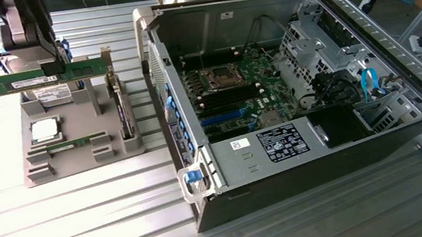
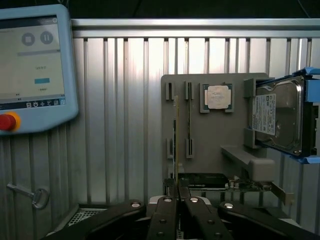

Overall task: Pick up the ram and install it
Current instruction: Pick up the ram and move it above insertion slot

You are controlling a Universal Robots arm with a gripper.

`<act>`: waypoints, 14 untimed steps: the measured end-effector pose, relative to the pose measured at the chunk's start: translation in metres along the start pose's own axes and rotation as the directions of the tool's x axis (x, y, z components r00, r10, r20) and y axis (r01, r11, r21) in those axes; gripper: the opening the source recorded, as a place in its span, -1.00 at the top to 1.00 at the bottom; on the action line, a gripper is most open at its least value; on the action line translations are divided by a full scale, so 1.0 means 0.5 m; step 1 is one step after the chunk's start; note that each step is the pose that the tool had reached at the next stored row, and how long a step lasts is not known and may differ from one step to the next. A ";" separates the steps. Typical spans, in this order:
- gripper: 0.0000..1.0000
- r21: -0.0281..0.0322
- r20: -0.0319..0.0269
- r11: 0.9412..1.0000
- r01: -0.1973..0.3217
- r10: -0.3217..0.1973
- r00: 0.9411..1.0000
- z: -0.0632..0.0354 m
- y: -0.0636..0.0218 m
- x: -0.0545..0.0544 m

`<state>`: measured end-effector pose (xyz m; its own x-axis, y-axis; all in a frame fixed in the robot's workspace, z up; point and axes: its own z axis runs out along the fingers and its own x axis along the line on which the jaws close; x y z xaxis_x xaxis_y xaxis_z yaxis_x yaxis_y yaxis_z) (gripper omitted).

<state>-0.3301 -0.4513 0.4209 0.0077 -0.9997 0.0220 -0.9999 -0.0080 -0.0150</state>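
**Gripper.** The black gripper (image 1: 50,72) stands at the exterior view's left, above the grey moulded parts fixture (image 1: 78,165) on the ribbed aluminium table (image 1: 85,221). Its fingers (image 2: 164,217) are drawn narrow and clamp the ram (image 1: 15,84), a long, narrow green circuit-board stick with a white label, near its middle.

**Ram.** The ram is held lengthwise and close to level over the fixture. It appears clear of the fixture slots, though the exterior view does not settle whether any edge touches. In the wrist view it (image 2: 176,140) is seen edge-on, extending away from between the fingers.

**Fixture.** It carries:
- a square silver processor chip (image 1: 43,129)
- a second green memory stick (image 1: 67,143), seated in its slots
- a silver hard drive (image 2: 277,115)
- an expansion card with a metal bracket (image 1: 120,109), standing on edge

**Case.** The open black-and-silver computer case (image 1: 191,29) lies on its side at the exterior view's right. Its green motherboard (image 1: 236,87) is exposed, well apart from the ram.
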 end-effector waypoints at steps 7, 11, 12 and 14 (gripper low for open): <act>0.76 0.000 0.000 1.000 0.000 0.000 1.000 0.000 -0.015 0.000; 0.76 0.000 0.000 1.000 0.000 0.000 1.000 0.000 -0.023 0.000; 0.76 0.000 0.000 1.000 0.000 0.000 1.000 0.000 -0.026 0.000; 0.76 0.000 0.000 1.000 0.000 0.000 1.000 0.000 -0.031 0.000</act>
<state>-0.3146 -0.4513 0.4209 0.0076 -0.9997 0.0223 -0.9999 -0.0080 -0.0150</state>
